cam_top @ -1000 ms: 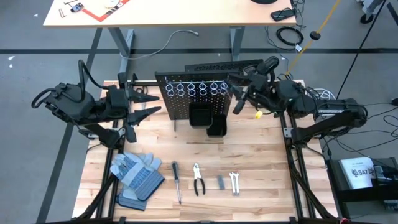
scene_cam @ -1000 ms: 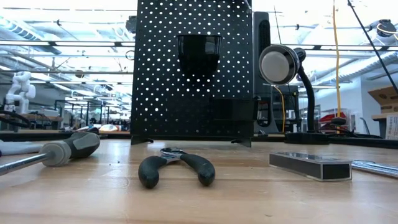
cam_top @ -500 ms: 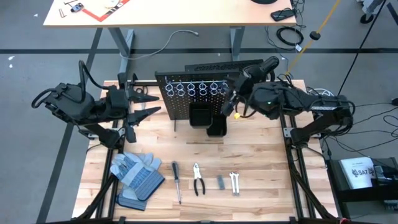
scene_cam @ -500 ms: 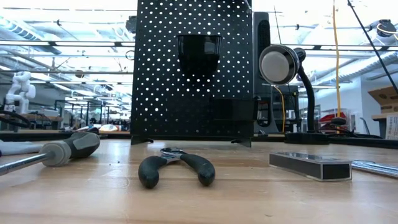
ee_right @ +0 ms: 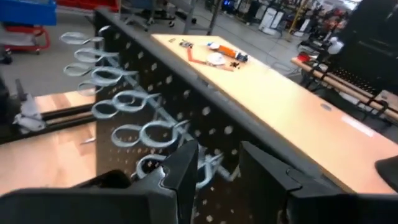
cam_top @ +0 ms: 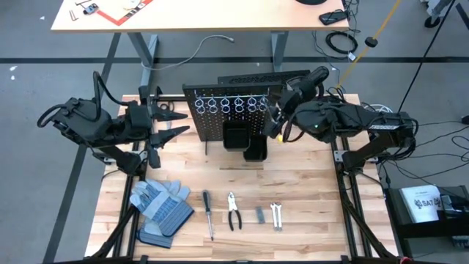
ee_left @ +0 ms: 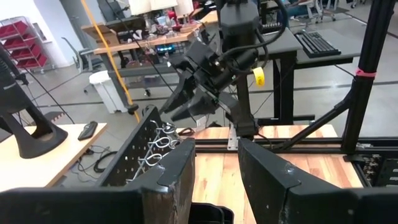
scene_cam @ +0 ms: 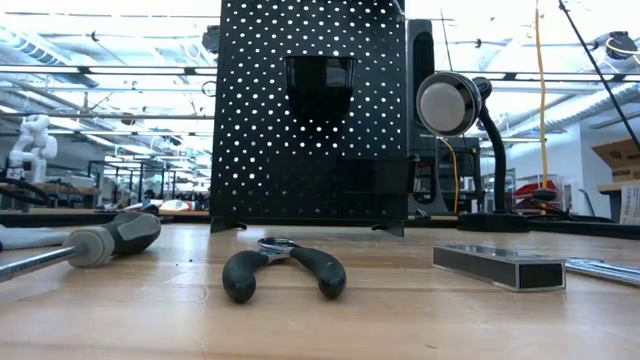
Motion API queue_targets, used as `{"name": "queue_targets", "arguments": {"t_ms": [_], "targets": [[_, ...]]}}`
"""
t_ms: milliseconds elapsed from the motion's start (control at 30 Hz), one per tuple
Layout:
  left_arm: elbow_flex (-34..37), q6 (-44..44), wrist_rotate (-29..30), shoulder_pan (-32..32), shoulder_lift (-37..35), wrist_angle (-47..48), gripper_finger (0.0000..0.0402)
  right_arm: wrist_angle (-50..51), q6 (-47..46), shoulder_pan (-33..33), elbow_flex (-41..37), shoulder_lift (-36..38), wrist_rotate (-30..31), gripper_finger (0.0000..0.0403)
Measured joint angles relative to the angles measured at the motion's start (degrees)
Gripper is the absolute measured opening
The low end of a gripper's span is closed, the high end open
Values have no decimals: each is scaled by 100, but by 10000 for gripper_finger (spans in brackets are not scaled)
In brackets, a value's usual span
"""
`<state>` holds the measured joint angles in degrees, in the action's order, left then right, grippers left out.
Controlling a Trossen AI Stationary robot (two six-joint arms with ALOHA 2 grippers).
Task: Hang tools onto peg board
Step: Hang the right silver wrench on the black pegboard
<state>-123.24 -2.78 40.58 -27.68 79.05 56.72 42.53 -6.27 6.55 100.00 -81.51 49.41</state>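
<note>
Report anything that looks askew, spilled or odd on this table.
Little stands out. The screwdriver, pliers, grey metal piece and wrenches lie in a tidy row; the peg board stands upright. Only the work gloves look untidy, lying in a crooked heap. Both hands hold nothing.

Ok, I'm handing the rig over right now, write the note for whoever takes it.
Left gripper: empty, fingers apart, waiting left of the peg board.
Right gripper: empty, fingers apart, at the board's right edge by the ring holders.
Tools lie in a row at the table's front: screwdriver, pliers, grey piece, wrenches. Gloves to their left.
Done: nothing hung.
Left: all tools.
</note>
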Motion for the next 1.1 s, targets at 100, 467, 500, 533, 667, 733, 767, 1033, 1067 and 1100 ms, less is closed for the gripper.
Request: {"name": "queue_targets", "arguments": {"t_ms": [100, 467, 500, 533, 667, 733, 767, 1033, 1067, 1100], "targets": [[0, -60, 0, 0, 0, -1, 132, 91, -59, -3, -1, -26, -199, 112], [0, -58, 0, 0, 0, -6, 132, 55, -56, -7, -1, -70, -328, 112], [0, -58, 0, 0, 0, -8, 132, 59, -57, -7, -1, -83, -330, 112], [0, -60, 0, 0, 0, -7, 132, 58, -57, -7, -1, -107, -330, 111], [0, -58, 0, 0, 0, -8, 132, 56, -56, -21, -1, -190, -320, 101], [0, -56, 0, 0, 0, -10, 132, 51, -60, -60, -1, -214, -307, 88], [0, -54, 0, 0, 0, -11, 132, 54, -78, -73, -1, -217, -303, 81], [0, 34, 0, 0, 0, -14, 132, -89, -99, -96, -1, -220, -331, 7], [0, 36, -4, 0, 0, -14, 132, -87, -115, -96, -1, -220, -332, 4], [0, 37, -23, 0, 0, -13, 132, -89, -145, -101, -1, -222, -330, 4]]}}
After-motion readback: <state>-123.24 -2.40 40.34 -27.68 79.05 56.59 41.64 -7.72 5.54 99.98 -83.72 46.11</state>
